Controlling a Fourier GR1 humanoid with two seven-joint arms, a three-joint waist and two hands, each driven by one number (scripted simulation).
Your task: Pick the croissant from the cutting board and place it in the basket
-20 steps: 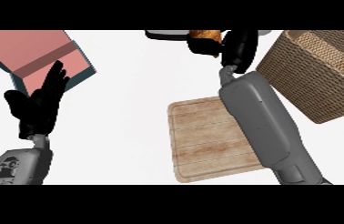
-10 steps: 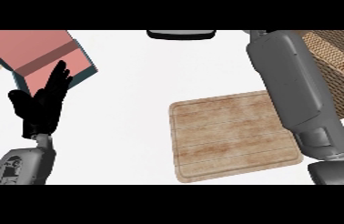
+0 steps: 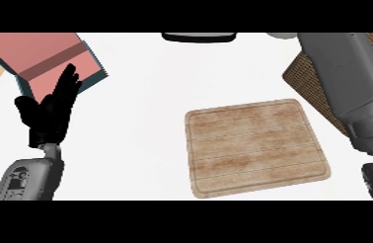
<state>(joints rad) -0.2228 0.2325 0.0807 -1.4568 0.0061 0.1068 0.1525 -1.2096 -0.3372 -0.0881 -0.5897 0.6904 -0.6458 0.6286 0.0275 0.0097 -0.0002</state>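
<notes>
**Croissant out of sight as the right arm reaches over the basket**

No croissant shows anywhere in the head view. The cutting board [image 3: 255, 147] lies bare near the middle of the counter, so the pastry is off it, and I judge it is probably in the right hand, which lies beyond the picture's upper right edge. Only the grey right forearm [image 3: 342, 84] is visible, stretched across the basket [image 3: 306, 84], of which a sliver of woven wall peeks out beside the arm.

The step in hand looks like the placing. To do it well, the hand should be over the basket's opening, well inside the rim, before it lets go, and low enough that the pastry settles rather than bounces out.

Whether the right hand's fingers are apart or together cannot be told. The left hand [image 3: 51, 113] rests at the left edge, fingers straight and upward, holding nothing, in front of a pink box [image 3: 44, 57].
</notes>
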